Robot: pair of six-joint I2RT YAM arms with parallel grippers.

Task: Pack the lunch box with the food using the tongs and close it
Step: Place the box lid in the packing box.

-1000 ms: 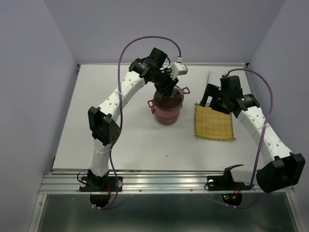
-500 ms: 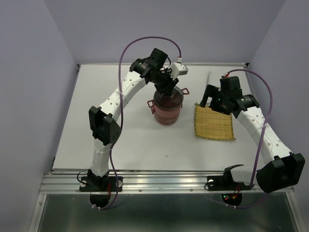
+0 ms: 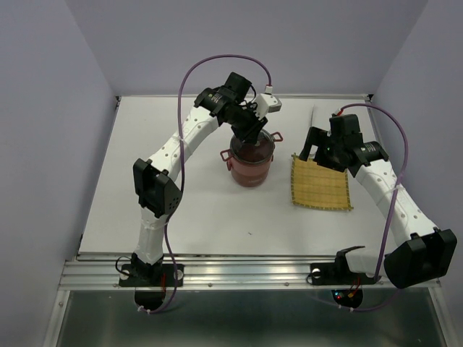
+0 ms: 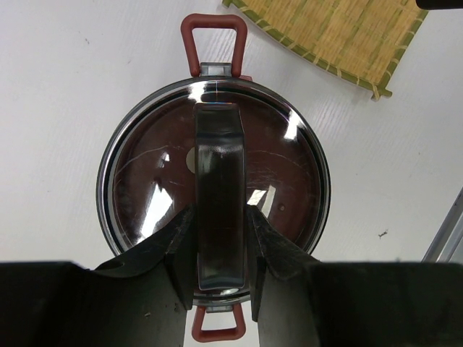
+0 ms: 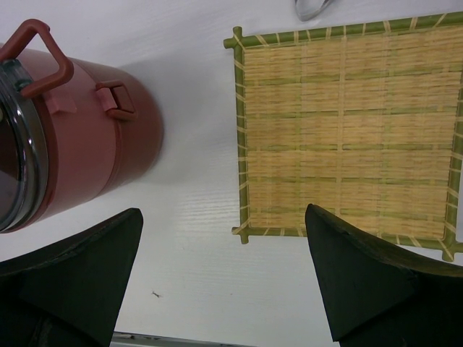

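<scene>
White matte table (image 3: 181, 217), pale lilac walls (image 3: 43, 144) around it. The lunch box (image 3: 249, 163) stands mid-table, a round dark-red stack with a glossy, steel-rimmed lid (image 4: 145, 195). The left gripper (image 4: 218, 217) pinches the lid's arched handle (image 4: 217, 159). Right of the lunch box lies a square woven mat (image 5: 347, 130), with the right gripper (image 5: 222, 217) spread wide there. Thin silver tongs (image 3: 312, 116) lie farther back to the right

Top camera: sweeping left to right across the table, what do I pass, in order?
Lunch box, with the left gripper clamped on its lid handle → yellow woven mat. The tongs and right gripper sit within the mat's span, so I leave them out of the order.
</scene>
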